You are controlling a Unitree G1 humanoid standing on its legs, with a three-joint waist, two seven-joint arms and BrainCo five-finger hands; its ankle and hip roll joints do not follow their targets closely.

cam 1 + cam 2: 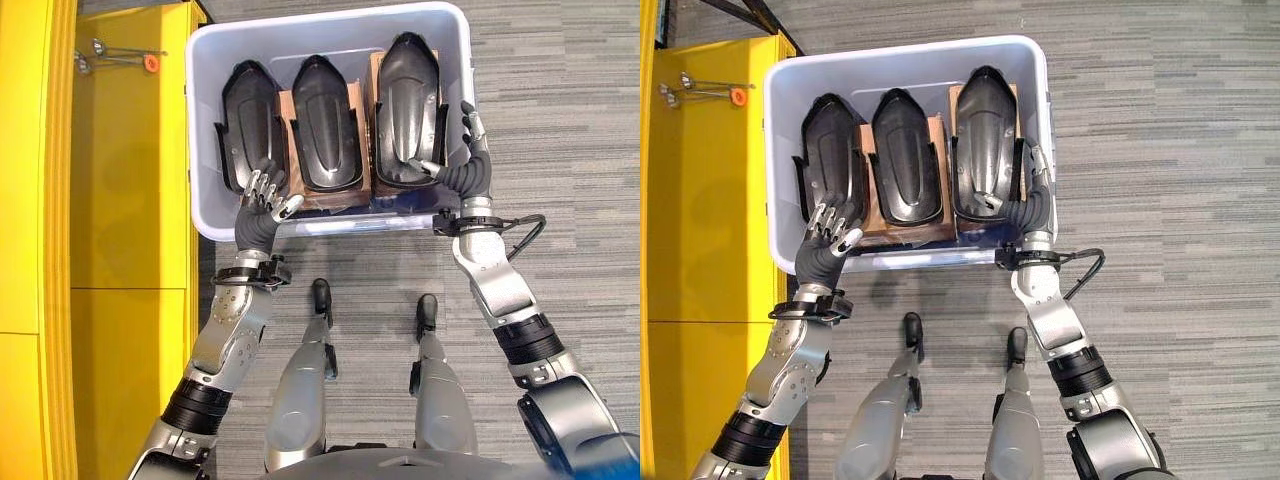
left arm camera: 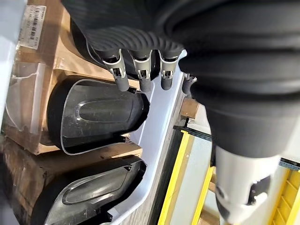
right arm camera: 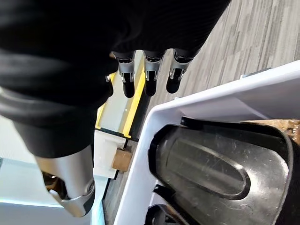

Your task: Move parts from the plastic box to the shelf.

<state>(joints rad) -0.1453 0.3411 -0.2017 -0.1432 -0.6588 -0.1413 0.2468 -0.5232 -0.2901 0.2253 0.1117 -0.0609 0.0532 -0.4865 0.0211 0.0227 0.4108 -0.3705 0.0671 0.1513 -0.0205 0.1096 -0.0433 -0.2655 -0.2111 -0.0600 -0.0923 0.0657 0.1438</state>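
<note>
Black parts (image 1: pixel 328 125) between relaxed hands (image 1: pixel 265 195)

Plastic box (image 1: pixel 205 120) far rim just inside top edge

plastic box (image 1: pixel 200 120): three parts (image 1: pixel 325 125) side by side inside | shelf (image 1: pixel 130 200): left of box

Plastic box (image 1: pixel 780 120) holding three black parts (image 1: pixel 904 157), left hand (image 1: pixel 830 232) and right hand (image 1: pixel 1032 195) at its near corners
</note>
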